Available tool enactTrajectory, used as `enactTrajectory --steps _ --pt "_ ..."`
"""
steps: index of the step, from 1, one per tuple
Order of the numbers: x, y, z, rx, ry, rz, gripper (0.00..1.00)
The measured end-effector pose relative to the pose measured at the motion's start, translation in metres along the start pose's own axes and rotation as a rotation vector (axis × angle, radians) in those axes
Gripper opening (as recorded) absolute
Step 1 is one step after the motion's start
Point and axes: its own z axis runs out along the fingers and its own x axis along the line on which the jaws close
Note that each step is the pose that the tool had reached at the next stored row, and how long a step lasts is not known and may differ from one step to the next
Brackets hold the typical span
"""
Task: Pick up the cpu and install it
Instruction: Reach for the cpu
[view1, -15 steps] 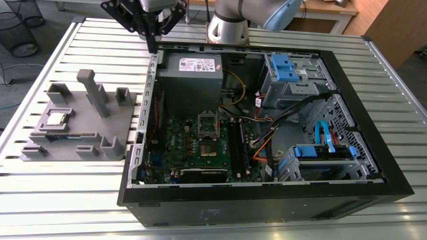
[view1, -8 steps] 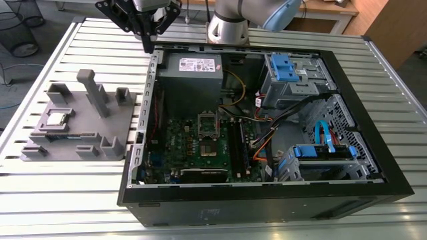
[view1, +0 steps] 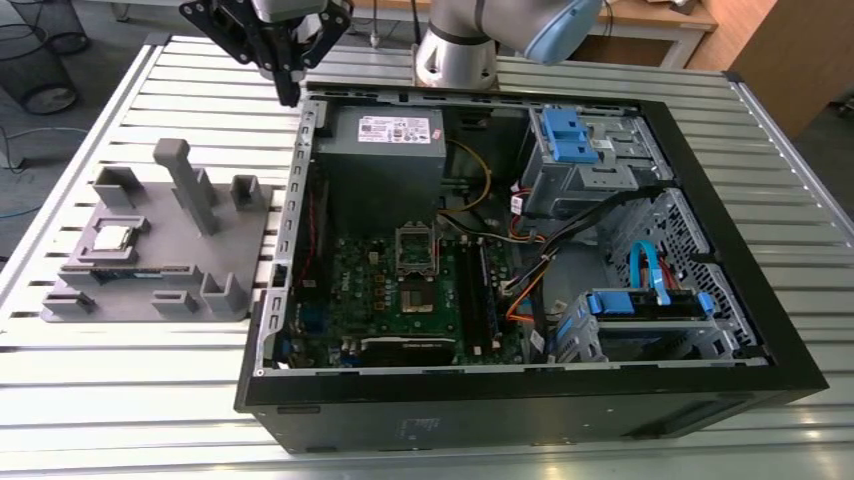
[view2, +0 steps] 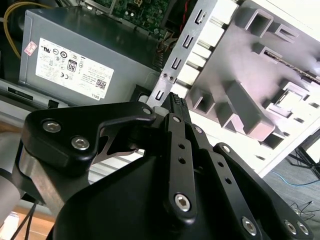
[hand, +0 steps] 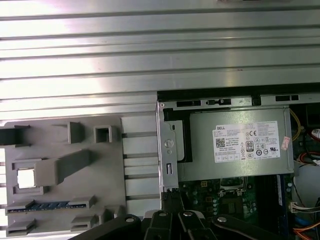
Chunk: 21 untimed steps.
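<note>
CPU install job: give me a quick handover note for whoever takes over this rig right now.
Pincer: shut, holding nothing, above the computer case edge near the power supply.
CPU: lying in its pocket on the grey fixture plate, beside the case at the exterior view's left.
Done: nothing visible; the CPU is untouched.
Left: pickup and seating in the motherboard socket, which looks vacant.

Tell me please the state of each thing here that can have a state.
gripper, shut, holding nothing, by the case's rim.
cpu, lying flat in its pocket on the fixture plate, not yet picked up.
memory stick, lying in its slot on the fixture plate.
computer case, on its side, open, with its inside showing.
</note>
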Motion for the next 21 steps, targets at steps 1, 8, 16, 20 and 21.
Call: enactTrajectory --steps 1,8,16,20,21 --pt "0.0009 -0.0001 0.0 0.0 -0.0003 0.0 0.11" --pt "0.009 -0.0007 -0.0003 -0.0002 -0.0018 0.0 0.11" --pt "0.0187 -0.0014 -0.0006 -0.0003 -0.0036 0.0 0.11" --pt "0.0242 -0.0018 -0.0008 -0.0004 -0.0048 0.0 0.11" --pt "0.0255 -0.0019 -0.0009 -0.0004 -0.0051 0.0 0.11"
